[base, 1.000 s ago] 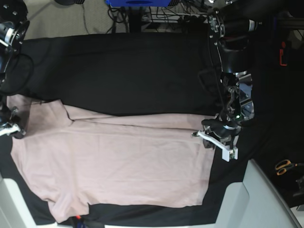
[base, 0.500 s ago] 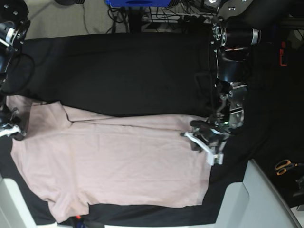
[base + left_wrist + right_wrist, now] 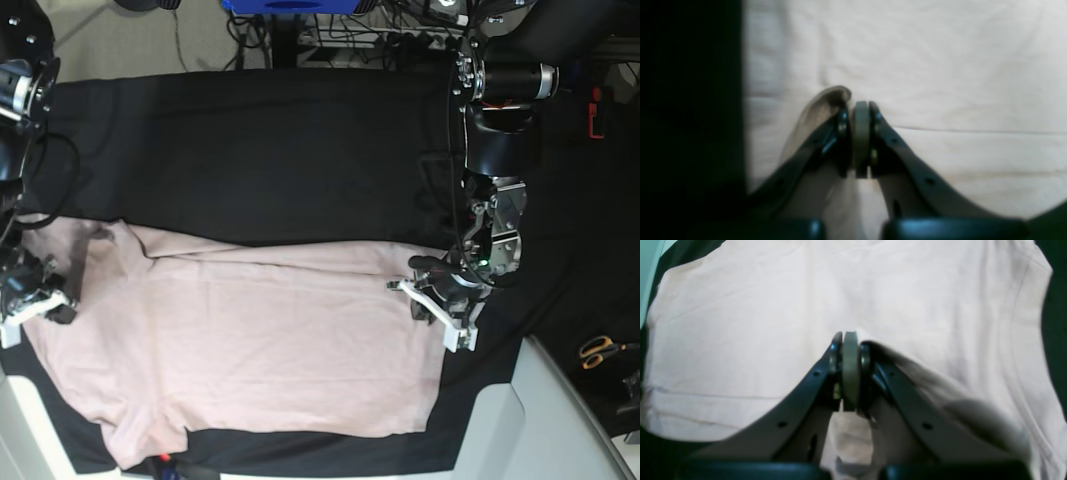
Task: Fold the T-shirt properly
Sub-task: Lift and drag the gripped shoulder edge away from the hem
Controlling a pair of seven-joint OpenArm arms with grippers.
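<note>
The pale pink T-shirt [image 3: 260, 340] lies spread on the black cloth, sleeves to the left and hem to the right. My left gripper [image 3: 432, 305] is at the shirt's right hem near its upper corner. In the left wrist view the gripper [image 3: 861, 106] is shut, with a fold of the T-shirt [image 3: 940, 66] curled up beside one finger. My right gripper [image 3: 40, 303] is at the shirt's left end. In the right wrist view it [image 3: 850, 338] is shut, with the T-shirt [image 3: 740, 323] draped over one finger.
A large black cloth [image 3: 280, 150] covers the table. Orange-handled scissors [image 3: 598, 350] lie at the far right. A pale grey panel [image 3: 560, 420] sits at the lower right. Cables and a blue object [image 3: 290, 5] are beyond the far edge.
The right gripper has moved down and a little to the right, dragging the shirt's left end with it. The left gripper has shifted left along the hem.
</note>
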